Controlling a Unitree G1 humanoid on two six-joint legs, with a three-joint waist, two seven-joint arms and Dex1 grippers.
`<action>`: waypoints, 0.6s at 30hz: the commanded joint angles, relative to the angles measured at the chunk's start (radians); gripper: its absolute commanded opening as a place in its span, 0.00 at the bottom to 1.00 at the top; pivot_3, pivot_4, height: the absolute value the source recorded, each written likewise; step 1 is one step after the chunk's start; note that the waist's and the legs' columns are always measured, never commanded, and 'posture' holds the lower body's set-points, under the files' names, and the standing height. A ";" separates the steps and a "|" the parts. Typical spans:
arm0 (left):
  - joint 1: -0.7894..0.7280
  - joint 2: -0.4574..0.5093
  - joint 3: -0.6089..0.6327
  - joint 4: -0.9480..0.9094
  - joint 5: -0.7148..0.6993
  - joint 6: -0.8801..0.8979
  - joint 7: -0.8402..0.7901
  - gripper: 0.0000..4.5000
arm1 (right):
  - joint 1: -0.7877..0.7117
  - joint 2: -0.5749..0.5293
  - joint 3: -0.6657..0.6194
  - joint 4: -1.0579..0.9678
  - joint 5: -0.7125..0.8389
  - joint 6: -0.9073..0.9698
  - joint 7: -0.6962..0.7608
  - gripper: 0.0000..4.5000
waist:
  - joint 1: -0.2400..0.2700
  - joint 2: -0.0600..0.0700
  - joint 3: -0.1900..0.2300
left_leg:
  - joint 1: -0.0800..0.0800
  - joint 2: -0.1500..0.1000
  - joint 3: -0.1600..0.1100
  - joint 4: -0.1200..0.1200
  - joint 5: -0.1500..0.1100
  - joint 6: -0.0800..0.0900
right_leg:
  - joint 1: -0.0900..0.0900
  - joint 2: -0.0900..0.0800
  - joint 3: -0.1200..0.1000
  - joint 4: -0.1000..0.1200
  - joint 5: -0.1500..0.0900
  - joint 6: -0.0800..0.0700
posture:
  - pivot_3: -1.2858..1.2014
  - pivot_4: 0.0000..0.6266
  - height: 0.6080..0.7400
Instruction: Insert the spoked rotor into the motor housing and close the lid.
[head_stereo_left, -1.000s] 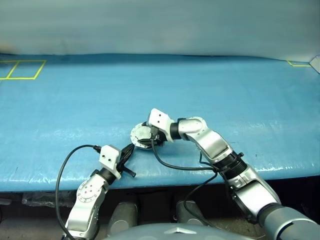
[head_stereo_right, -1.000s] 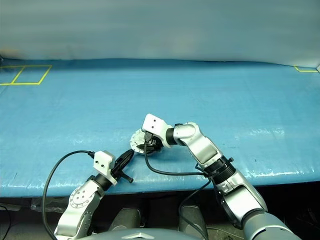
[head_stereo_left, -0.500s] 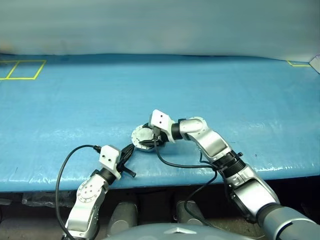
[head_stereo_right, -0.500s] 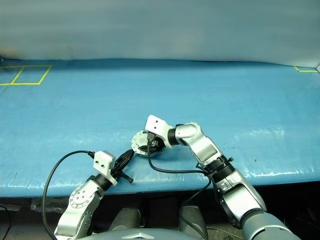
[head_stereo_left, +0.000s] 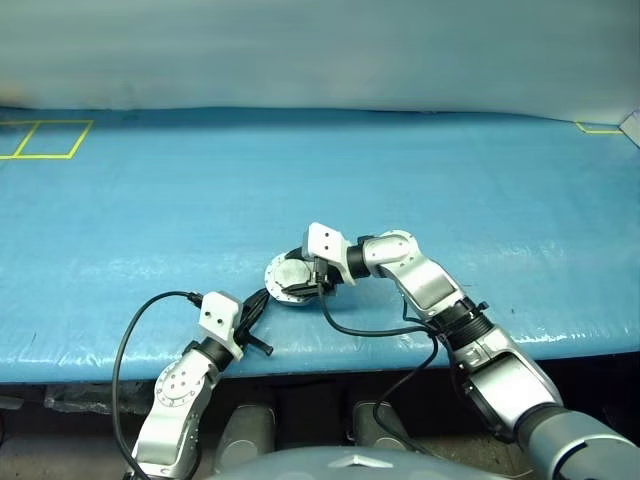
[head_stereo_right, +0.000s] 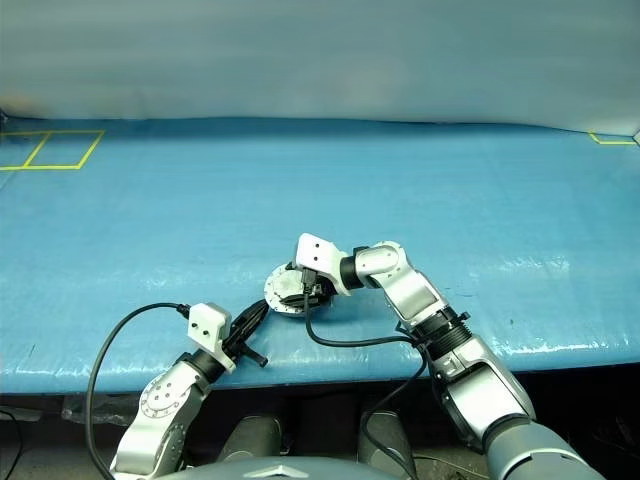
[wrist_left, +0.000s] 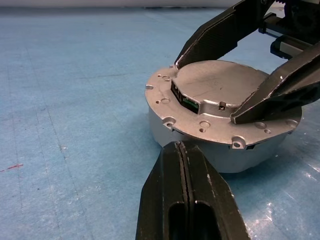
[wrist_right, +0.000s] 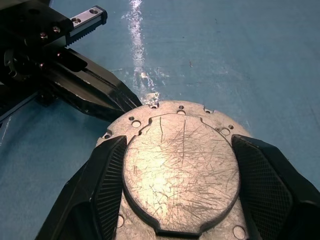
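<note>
The silvery lid (wrist_left: 220, 87), a disc with a notched edge and a raised flat centre, lies on top of the grey motor housing (wrist_left: 200, 145) near the table's front edge. My right gripper (wrist_right: 180, 150) reaches in from the right and is shut on the lid, one black finger (wrist_right: 107, 175) against each side of the raised centre. Just in front of the housing, my left gripper (wrist_left: 181, 146) is shut with nothing in it, its tips at the housing's side wall. The spoked rotor is hidden.
The blue table cover (head_stereo_left: 450, 180) stretches far back and to both sides. Yellow tape squares (head_stereo_left: 40, 140) mark the far left corner, and more tape (head_stereo_left: 600, 128) the far right. A black cable (head_stereo_left: 370, 330) loops near the front edge (head_stereo_left: 330, 360).
My right wrist has tipped further down, and the lid has shifted slightly nearer and lies flatter over the housing. The left arm has kept still.
</note>
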 joint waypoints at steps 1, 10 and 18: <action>-0.002 -0.005 -0.012 -0.014 -0.007 -0.008 -0.003 0.00 | -0.028 0.023 -0.044 -0.003 0.033 0.017 0.012 0.67 | 0.000 0.000 0.000 | 0.000 0.000 0.000 0.000 0.000 0.000 | 0.000 0.000 0.000 0.000 0.000 0.000 | 0.52 0.24 1.00; -0.008 -0.006 -0.014 -0.012 -0.008 -0.006 -0.004 0.00 | 0.000 0.116 -0.099 -0.017 0.057 0.145 -0.095 0.67 | -0.001 0.000 0.000 | 0.000 0.000 0.000 0.000 0.000 0.000 | 0.000 0.001 0.000 0.001 0.001 -0.002 | 0.52 0.24 1.00; -0.007 -0.007 -0.016 -0.014 -0.009 -0.003 -0.002 0.00 | -0.008 0.196 -0.163 0.051 0.016 0.128 -0.293 0.67 | -0.004 0.000 0.000 | 0.001 0.000 0.000 0.000 0.001 -0.001 | 0.000 0.001 0.000 0.001 0.001 -0.002 | 0.52 0.24 1.00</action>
